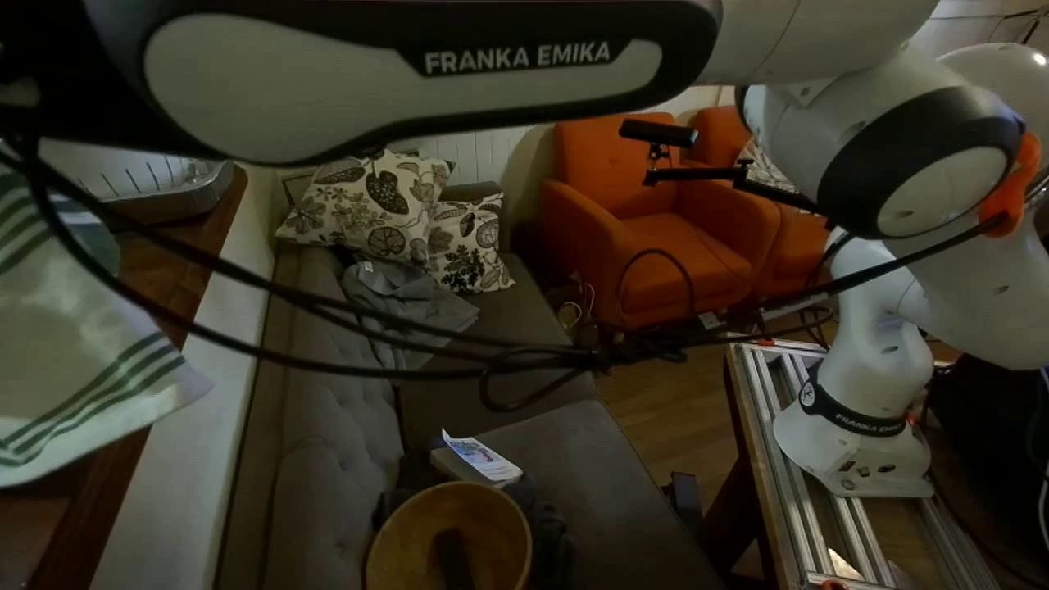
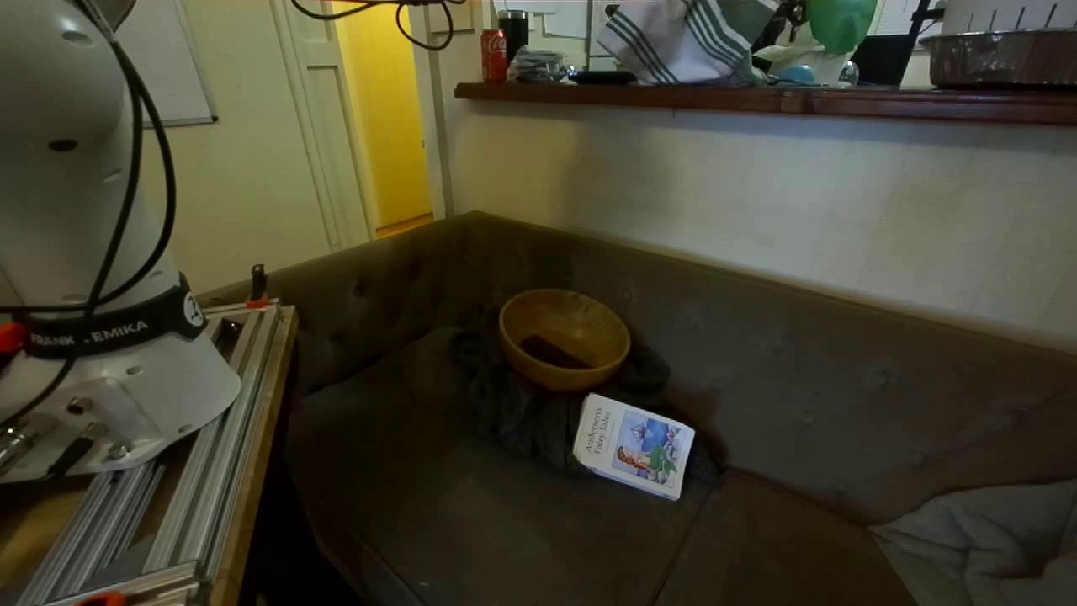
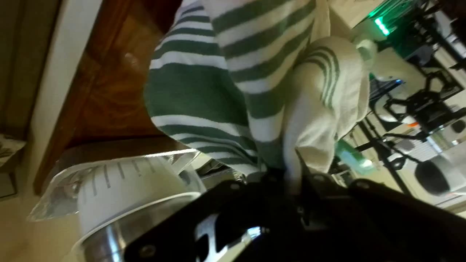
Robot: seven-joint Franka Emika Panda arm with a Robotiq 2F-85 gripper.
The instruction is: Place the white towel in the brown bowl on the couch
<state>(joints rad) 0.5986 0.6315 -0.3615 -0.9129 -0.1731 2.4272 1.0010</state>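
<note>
While the arm [image 1: 869,147] stretches out, the claw [image 3: 289,178] grips a white towel [image 3: 251,87]

Where the arm bends, its glossy, rounded white joints lead up into a forearm [image 1: 369,90] that runs nearly level towards the claw, with black cables [image 1: 592,358] sagging beneath in loops. The claw is clamped on the towel: thin cloth bunches to a narrow neck in its grip and spreads away in soft folds, crossed by green stripes of uneven width. Near the claw, in the wrist view, are a shiny, crinkled foil tray [image 3: 69,182] and a white slotted container [image 3: 127,185].

Lower than the claw and well apart from it, the brown bowl [image 2: 589,328], round and wooden, sits on the tufted, grey-brown couch [image 2: 471,505] over a rumpled dark cloth [image 2: 526,421]. A dark oblong object [image 2: 551,352] lies inside it. Beside the bowl, lower than the claw, a book [image 2: 635,446] with an illustrated white cover rests on the same cloth.
</note>
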